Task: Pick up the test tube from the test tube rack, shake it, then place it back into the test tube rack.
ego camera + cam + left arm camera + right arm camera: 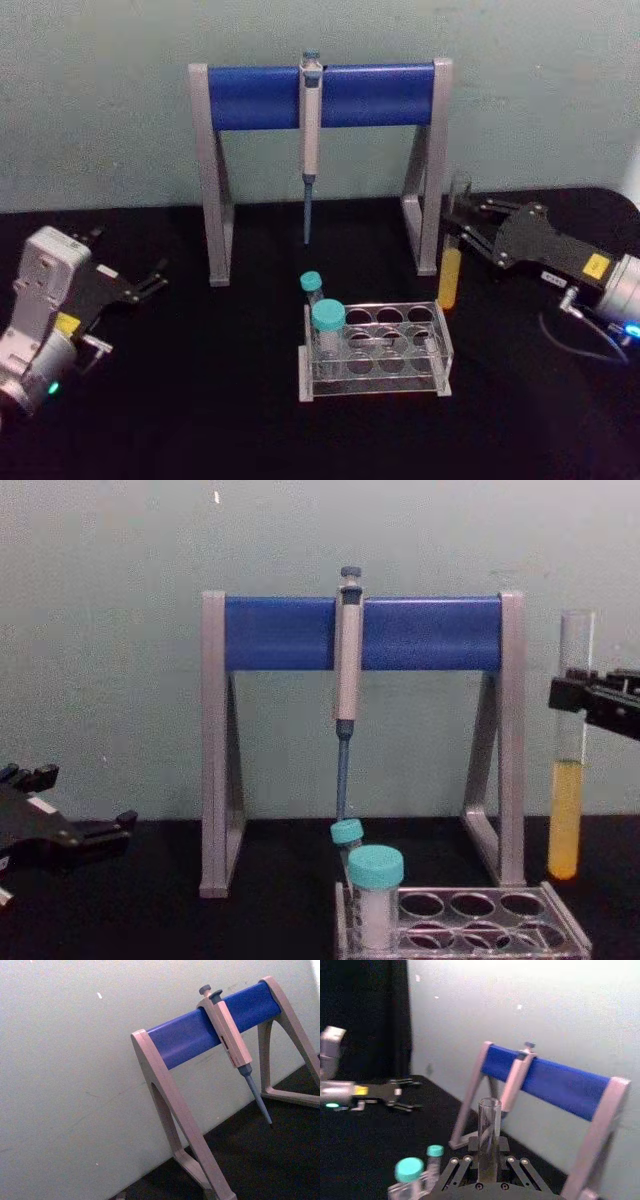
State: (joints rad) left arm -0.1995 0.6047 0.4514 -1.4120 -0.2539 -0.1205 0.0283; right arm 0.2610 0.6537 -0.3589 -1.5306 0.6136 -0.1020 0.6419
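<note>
Beside the rack (372,390), the right hand (458,226) is gripping the tube (451,278) upright against spilling, while the left hand (150,282) is idling, released.

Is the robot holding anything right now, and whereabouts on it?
Yes. The fingers of the right gripper clamp the test tube on its upper part, above the yellow liquid, out of the test tube rack. The left gripper holds nothing.

Probably a lab: pipette (310,125) on its stand (214,180), test tube rack (380,385).
</note>
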